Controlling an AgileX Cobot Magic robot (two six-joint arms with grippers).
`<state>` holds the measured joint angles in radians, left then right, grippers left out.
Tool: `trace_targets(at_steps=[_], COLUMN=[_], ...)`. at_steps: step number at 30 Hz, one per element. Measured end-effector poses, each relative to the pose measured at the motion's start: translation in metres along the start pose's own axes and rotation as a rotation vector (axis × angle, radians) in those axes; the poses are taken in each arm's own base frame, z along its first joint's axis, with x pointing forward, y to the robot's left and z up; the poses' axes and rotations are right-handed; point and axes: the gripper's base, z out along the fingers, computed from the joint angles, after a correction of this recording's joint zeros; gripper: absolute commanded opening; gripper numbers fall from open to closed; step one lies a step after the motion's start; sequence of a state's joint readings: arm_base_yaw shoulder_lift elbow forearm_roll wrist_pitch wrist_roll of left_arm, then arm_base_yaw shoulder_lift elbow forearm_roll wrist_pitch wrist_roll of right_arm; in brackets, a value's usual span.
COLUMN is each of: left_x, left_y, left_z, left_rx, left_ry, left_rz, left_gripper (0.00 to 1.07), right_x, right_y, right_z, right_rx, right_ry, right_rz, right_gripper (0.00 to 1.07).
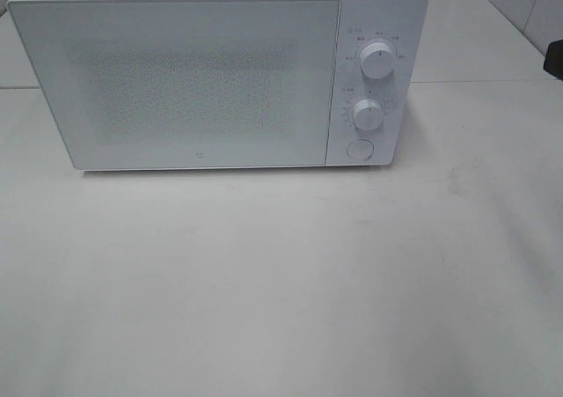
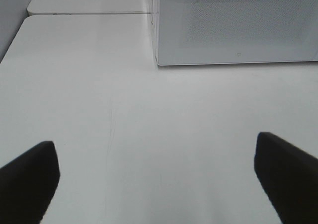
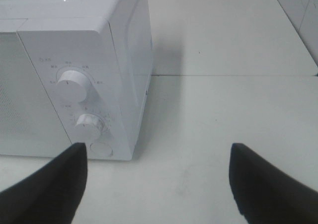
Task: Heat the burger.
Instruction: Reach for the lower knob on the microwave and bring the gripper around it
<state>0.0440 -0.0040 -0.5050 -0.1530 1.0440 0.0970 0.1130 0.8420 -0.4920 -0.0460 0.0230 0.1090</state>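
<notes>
- Left hand [image 2: 158,184] hangs low over the desk [image 2: 99,110], spread as wide as it goes and holding nothing, facing the microwave [image 2: 233,25] at its front left corner.
- Right hand [image 3: 156,184] is likewise wide apart and empty, poised off to the right of the control side, well away from the round button [image 3: 101,148] beneath the upper knob [image 3: 73,86] and lower knob [image 3: 88,126]. It would have to move left for pressing the release or turning a dial.
- Square on the desk, the microwave has its door [image 1: 176,80] shut.
- No view shows the burger; the speckled door hides the inside, so whether it sits within cannot be told.
- With both hands free, either could work the oven next.
</notes>
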Motion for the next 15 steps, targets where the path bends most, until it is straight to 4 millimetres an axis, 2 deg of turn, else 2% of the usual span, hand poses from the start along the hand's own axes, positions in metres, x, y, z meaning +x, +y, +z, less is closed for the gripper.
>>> trace_targets(at_steps=[2, 5, 13, 15], left_x=[0.000, 0.000, 0.000, 0.000], left_y=[0.000, 0.000, 0.000, 0.000], left_z=[0.000, 0.000, 0.000, 0.000], left_rx=[0.000, 0.000, 0.000, 0.000], left_ry=[0.000, 0.000, 0.000, 0.000], left_rz=[0.000, 0.000, 0.000, 0.000], left_gripper=[1.00, 1.00, 1.00, 1.00], right_x=[0.004, 0.006, 0.030, 0.041], right_y=[0.000, 0.000, 0.001, 0.007], right_z=[0.011, 0.014, 0.037, 0.049], right_rx=[-0.009, -0.012, -0.036, -0.061], right_ry=[-0.049, -0.063, -0.147, -0.156], right_rz=[0.000, 0.000, 0.001, -0.017], right_gripper=[0.76, 0.76, 0.76, 0.76])
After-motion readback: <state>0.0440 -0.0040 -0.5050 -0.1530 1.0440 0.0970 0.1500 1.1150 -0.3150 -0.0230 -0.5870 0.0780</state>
